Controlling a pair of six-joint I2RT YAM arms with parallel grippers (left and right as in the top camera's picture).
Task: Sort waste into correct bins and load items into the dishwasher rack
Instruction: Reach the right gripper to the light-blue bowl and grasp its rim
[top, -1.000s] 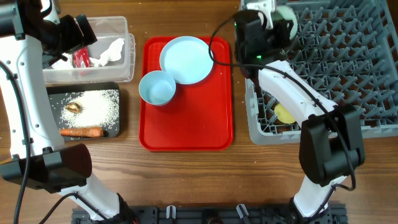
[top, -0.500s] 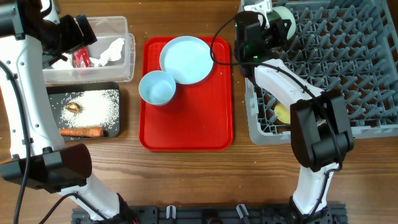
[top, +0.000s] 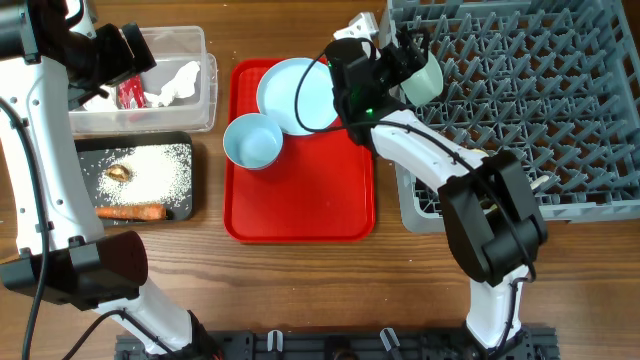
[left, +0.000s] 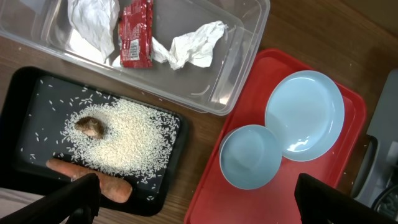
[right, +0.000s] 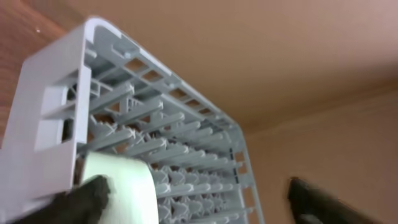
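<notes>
**Right arm.** The right gripper (right: 202, 194) is at the 10 o'clock edge of the grey rack (top: 520, 100). A pale mint bowl (top: 422, 78) stands tilted among the pegs there. That is a sensible posture for a rack, since the pegs can prop it.

The right wrist view shows the gripper's fingers spread wide. The bowl's wall touches one finger and the other is well apart. I judge the gripper open with nothing clamped. The overhead view cannot settle this, because the wrist body covers the fingers.

**Left arm.** The left gripper (left: 196, 186) hangs over the clear tub (left: 239, 62) at 10 o'clock on the table (top: 300, 290). It is wide open and empty, probably parked clear of the work.

Its camera shows the sorting more plainly than the overhead view does:
- **Tub:** the red wrapper (left: 135, 34) and the tissues (left: 193, 46).
- **Black tray (left: 25, 118), at the tub's 6 o'clock:** rice (left: 124, 137), a brown scrap (left: 90, 126) and the carrot (left: 93, 180).

Dry waste and food waste appear correctly separated.

**Outstanding.** The blue plate (top: 298, 95) and a second bowl (top: 253, 141) lie on the red tray (top: 300, 200), which sits between the bins and the rack. The bowl is at the plate's 7 o'clock, touching it. Neither is loaded yet.
</notes>
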